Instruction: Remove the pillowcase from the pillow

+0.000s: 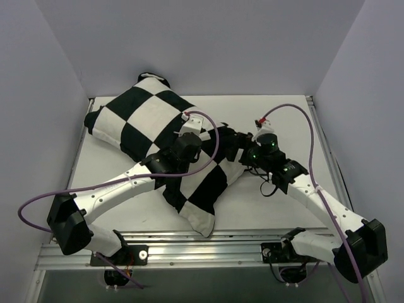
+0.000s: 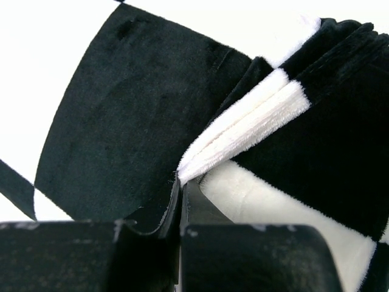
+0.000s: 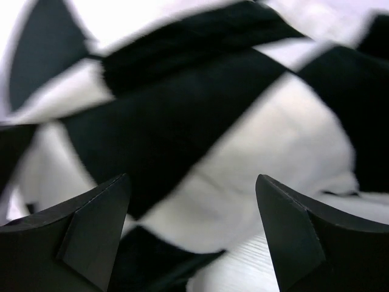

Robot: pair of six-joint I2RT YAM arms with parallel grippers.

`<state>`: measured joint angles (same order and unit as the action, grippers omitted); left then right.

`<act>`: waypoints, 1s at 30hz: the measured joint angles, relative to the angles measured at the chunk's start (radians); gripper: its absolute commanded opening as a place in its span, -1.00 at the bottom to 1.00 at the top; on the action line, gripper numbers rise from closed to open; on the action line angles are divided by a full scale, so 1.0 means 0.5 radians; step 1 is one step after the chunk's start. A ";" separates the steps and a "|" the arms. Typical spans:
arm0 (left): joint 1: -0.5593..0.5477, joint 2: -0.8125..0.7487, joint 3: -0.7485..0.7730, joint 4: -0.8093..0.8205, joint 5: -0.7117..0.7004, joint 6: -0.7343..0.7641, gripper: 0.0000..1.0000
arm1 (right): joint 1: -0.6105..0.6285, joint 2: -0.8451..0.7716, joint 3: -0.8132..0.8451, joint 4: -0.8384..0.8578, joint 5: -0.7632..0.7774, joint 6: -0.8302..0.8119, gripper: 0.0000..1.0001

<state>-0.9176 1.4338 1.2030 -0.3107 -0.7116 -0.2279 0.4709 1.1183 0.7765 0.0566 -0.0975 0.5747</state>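
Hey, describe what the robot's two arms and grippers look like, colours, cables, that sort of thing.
Both the left arm and the right arm have white links with black joints. A purple cable loops along each. Small green lights glow near the right wrist. The left gripper and right gripper have black, wedge-shaped fingers.

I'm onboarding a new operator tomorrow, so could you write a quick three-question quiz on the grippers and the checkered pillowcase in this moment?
1. True or false: the left gripper is shut on a fold of the pillowcase.
2. The right gripper is: A) open, close to the fabric; B) shut on fabric; C) out of view.
3. Fill in: the pillowcase has large black and ____ squares.

Key: 1 true; 2 A; 3 white.
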 measured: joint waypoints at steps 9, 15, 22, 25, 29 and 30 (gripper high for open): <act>0.040 -0.039 -0.062 0.013 0.073 -0.128 -0.95 | 0.335 0.300 0.475 -0.002 0.214 0.011 0.59; 0.094 -0.093 -0.122 0.021 0.126 -0.211 -0.95 | 0.481 0.639 0.508 0.011 0.365 0.025 0.09; 0.185 -0.096 -0.203 0.034 0.135 -0.358 -0.95 | 0.500 0.655 0.407 0.114 0.510 0.079 -1.00; 0.221 -0.103 -0.243 0.058 0.172 -0.433 -0.95 | 0.468 0.536 0.249 0.207 0.493 0.130 -1.00; 0.253 -0.113 -0.286 0.101 0.212 -0.515 -0.95 | 0.314 0.243 -0.056 0.225 0.381 0.197 -1.00; 0.261 -0.121 -0.298 0.119 0.227 -0.535 -0.95 | 0.244 0.159 -0.146 0.204 0.333 0.221 -1.00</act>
<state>-0.7872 1.3731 1.0542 -0.2512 -0.5980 -0.4953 0.5930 1.1980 0.7036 0.1585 0.0692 0.6853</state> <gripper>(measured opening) 0.044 0.005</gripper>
